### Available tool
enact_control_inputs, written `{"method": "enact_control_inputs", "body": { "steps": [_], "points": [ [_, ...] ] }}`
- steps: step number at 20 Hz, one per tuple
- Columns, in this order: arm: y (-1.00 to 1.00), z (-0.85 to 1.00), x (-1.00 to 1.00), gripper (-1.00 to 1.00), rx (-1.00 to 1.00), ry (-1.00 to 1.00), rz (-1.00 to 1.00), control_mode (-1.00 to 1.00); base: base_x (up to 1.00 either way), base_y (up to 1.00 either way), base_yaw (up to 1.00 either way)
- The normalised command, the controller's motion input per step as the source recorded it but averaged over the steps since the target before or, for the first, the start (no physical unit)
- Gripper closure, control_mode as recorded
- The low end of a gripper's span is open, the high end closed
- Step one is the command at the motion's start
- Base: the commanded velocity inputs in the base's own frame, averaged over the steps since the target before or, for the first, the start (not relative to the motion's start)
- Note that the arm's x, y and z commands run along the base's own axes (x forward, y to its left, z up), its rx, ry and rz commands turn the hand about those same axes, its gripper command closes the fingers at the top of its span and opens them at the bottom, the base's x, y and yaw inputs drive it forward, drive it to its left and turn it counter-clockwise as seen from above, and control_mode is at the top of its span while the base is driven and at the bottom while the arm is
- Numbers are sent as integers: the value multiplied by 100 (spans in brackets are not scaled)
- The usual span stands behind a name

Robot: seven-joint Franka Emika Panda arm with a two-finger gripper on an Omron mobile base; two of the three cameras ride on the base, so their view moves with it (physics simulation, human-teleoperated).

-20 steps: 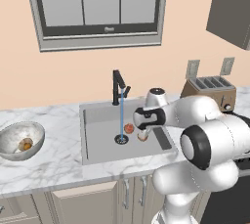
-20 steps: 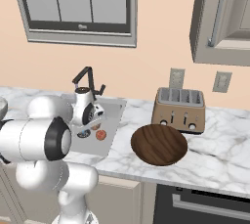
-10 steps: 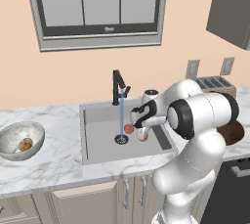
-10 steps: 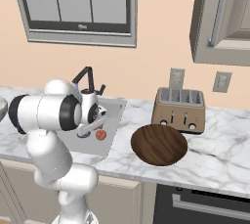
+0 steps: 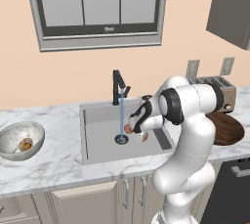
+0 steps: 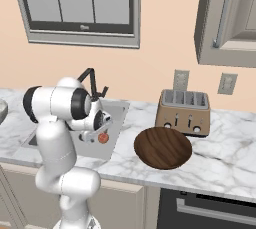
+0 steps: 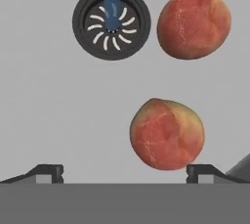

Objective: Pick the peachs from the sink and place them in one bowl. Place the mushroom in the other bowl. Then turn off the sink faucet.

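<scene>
The open, empty fingers [image 7: 124, 171] hover off-centre of the nearer peach [image 7: 167, 133]; closing here could probably nudge it rolling toward the drain [image 7: 111, 22].

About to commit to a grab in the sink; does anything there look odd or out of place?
Nothing is damaged or spilled. Water is running from the faucet straight into the drain, as expected before shutoff. Both peaches sit loose on the sink floor. The open pincer is off-centre from the nearer peach.
</scene>
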Motion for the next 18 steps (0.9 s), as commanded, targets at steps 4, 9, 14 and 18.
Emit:
{"method": "enact_control_inputs", "body": {
  "steps": [4, 9, 14, 18],
  "points": [
    [0, -33, 24, -100, -1, -4, 0, -100, 0, 0, 0],
    [0, -29, 20, -100, -1, -2, 0, -100, 0, 0, 0],
    [0, -27, 14, -100, -2, -1, 1, -100, 0, 0, 0],
    [0, -36, 0, -100, -3, -4, 1, -100, 0, 0, 0]
  ]
}}
